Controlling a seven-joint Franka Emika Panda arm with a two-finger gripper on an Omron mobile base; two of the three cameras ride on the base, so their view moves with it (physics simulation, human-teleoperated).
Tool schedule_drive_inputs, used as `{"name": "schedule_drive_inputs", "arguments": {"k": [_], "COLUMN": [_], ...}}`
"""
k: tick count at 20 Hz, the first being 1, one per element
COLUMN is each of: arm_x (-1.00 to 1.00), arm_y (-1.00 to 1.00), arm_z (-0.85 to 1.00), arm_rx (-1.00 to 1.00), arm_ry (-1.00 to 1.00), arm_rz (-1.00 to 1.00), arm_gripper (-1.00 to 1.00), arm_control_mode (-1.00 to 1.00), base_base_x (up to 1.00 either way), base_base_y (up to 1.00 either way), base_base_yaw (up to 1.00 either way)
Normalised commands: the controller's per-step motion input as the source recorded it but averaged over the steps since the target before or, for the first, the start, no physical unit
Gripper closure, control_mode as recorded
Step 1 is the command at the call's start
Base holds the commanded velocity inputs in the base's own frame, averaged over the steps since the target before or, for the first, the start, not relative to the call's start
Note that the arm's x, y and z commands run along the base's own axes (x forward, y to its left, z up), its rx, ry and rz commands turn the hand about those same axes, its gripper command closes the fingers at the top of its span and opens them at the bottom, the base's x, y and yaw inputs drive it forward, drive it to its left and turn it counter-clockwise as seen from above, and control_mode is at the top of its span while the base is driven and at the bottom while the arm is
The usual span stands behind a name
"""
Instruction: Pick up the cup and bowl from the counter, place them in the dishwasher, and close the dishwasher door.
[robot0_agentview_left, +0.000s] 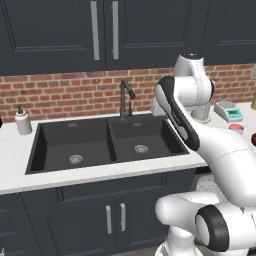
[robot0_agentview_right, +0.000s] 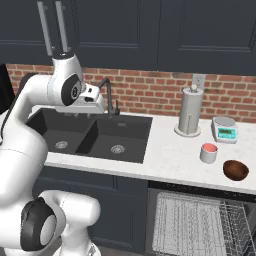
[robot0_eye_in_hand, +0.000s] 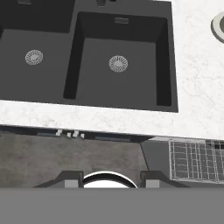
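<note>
A: Where's the cup (robot0_agentview_right: 208, 152) right now?

B: Standing upright on the counter (robot0_agentview_right: 165, 150), right of the black double sink (robot0_agentview_right: 92, 132), salmon top facing up. Also peeking out past the arm in the left base view, far right.

A: And the bowl (robot0_agentview_right: 235, 170)?

B: Just right of the cup and a bit nearer the front edge. Dark reddish-brown, sitting apart from the cup, not touching.

A: Anything else around them?

B: Paper-towel roll (robot0_agentview_right: 189, 113) behind the cup, toward the brick wall. Teal-and-white kitchen scale (robot0_agentview_right: 224, 129) to the right of the roll. Soap bottle (robot0_agentview_left: 22, 121) way over on the far left of the sink, and a dark faucet (robot0_agentview_right: 107, 95) at the back of it.

A: Dishwasher (robot0_agentview_right: 197, 222)?

B: Under the counter below the cup and bowl, light grey wire rack showing. Can't make out the door from here.

A: Gripper (robot0_eye_in_hand: 110, 176)?

B: Up over the sink, pointing down, well apart from cup and bowl. Fingertips (robot0_eye_in_hand: 71, 177) spread apart with nothing between them, so released and empty. Hand view looking at both drains, the counter edge and a corner of the rack.
</note>
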Motion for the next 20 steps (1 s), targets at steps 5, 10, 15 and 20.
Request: {"name": "schedule_drive_inputs", "arguments": {"k": [5,10,15,20], "arm_x": [0.0,0.0,0.0,0.0], "arm_y": [0.0,0.0,0.0,0.0], "arm_z": [0.0,0.0,0.0,0.0], "arm_rx": [0.0,0.0,0.0,0.0], "arm_ry": [0.0,0.0,0.0,0.0], "arm_rz": [0.0,0.0,0.0,0.0], "arm_gripper": [-1.0,-1.0,-1.0,-1.0], "arm_control_mode": [1.0,1.0,1.0,1.0], "base_base_x": [-0.02,-0.01,0.0,0.0], "base_base_y": [0.0,0.0,0.0,0.02], "base_base_yaw": [0.0,-0.18,-0.56,-0.66]}}
